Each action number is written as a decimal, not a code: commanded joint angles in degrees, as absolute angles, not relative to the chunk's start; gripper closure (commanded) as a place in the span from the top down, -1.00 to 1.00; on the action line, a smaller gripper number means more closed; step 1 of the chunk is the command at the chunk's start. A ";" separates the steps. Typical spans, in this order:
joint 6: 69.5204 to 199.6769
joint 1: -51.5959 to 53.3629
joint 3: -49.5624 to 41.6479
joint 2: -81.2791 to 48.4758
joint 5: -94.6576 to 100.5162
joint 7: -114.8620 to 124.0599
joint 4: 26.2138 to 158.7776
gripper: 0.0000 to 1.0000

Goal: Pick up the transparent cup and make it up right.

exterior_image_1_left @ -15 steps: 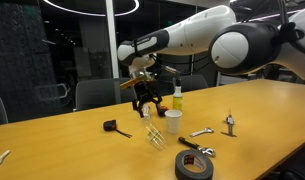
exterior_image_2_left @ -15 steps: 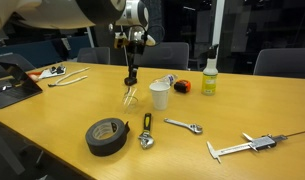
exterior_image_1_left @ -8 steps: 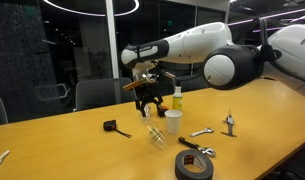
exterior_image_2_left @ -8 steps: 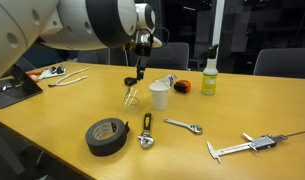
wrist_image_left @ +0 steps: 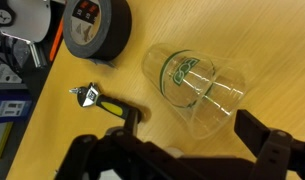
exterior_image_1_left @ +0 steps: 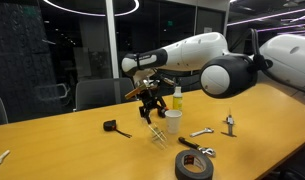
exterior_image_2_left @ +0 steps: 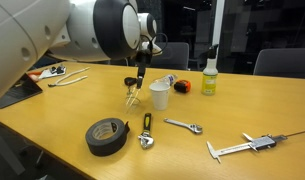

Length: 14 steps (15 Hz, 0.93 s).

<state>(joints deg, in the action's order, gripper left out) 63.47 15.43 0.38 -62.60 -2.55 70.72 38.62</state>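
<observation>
Hand (wrist_image_left: 164, 135) hangs wide open, empty, over the transparent cup (wrist_image_left: 197, 85), a clear tapered tumbler lying sideways.

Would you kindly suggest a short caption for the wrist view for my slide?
Open hand above the transparent cup lying on its side, beside a tape roll and wrench.

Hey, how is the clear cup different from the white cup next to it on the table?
The transparent cup is see-through and colourless, while the white cup is opaque. The transparent cup lies on its side, and the white cup stands upright with its mouth up. Both are small, look about the same size, and sit close together on the wooden table.
</observation>
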 commanded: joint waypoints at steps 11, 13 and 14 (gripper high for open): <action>54.32 14.39 0.52 -63.87 -3.61 74.09 36.42 0.17; 54.23 14.24 0.53 -63.91 -3.64 74.19 36.38 -0.17; 54.17 14.18 0.55 -63.95 -3.66 74.23 36.34 -0.29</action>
<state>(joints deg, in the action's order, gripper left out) 56.27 14.57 0.38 -63.09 -2.64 72.68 38.63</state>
